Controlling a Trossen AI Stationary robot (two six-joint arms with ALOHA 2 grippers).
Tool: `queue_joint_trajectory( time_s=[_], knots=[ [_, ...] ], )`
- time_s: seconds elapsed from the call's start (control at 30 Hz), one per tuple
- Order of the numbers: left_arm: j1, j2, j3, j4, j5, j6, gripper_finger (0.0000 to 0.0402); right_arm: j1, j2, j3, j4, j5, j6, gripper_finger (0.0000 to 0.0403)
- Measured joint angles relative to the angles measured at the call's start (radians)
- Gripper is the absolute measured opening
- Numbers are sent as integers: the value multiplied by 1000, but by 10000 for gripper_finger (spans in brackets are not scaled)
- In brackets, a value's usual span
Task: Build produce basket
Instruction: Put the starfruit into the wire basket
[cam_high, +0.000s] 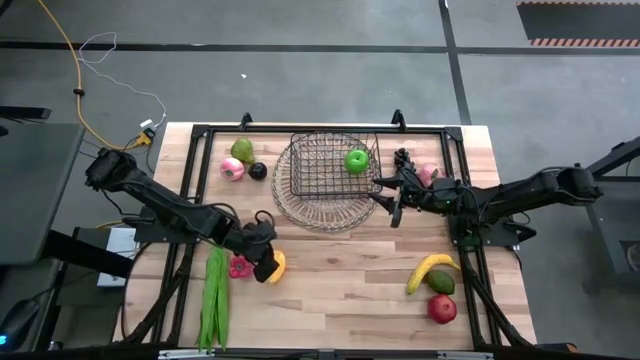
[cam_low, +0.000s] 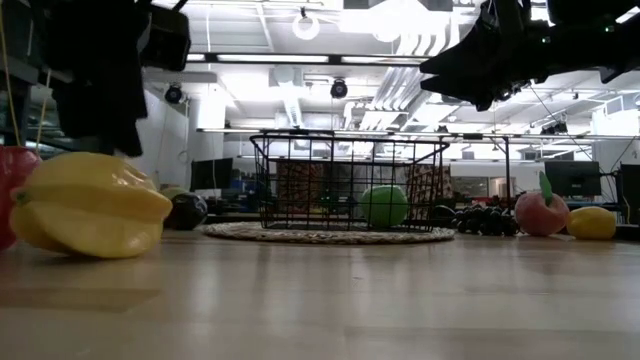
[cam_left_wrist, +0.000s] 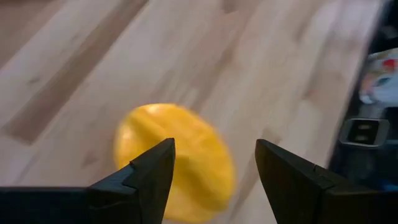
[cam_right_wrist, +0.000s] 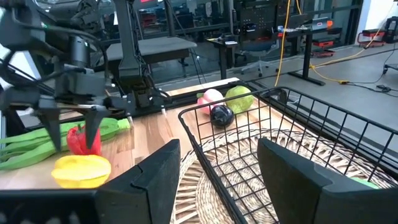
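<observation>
With our left gripper (cam_high: 268, 262) hovering open-jawed over the ribbed yellow fruit (cam_high: 276, 266) near-left of the dark wire-mesh basket (cam_high: 330, 168), we should descend centred before closing; our right gripper (cam_high: 392, 196) waits open beside the basket's right rim.

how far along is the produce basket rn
Early. Done: only a green apple lies in the basket. In hand: nothing held; the left gripper hangs open over the yellow fruit, and the right gripper is open, empty, at the basket's right rim. Left: green pods, banana, red apple and the other pieces on the table.
</observation>
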Motion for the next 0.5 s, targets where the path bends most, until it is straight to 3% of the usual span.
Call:
queue_joint_trajectory(
  time_s=[0.5],
  knots=[
    [-36, 76, 2, 1, 11, -75, 213, 0, 0, 0, -6, 0, 0, 206]
  ],
)
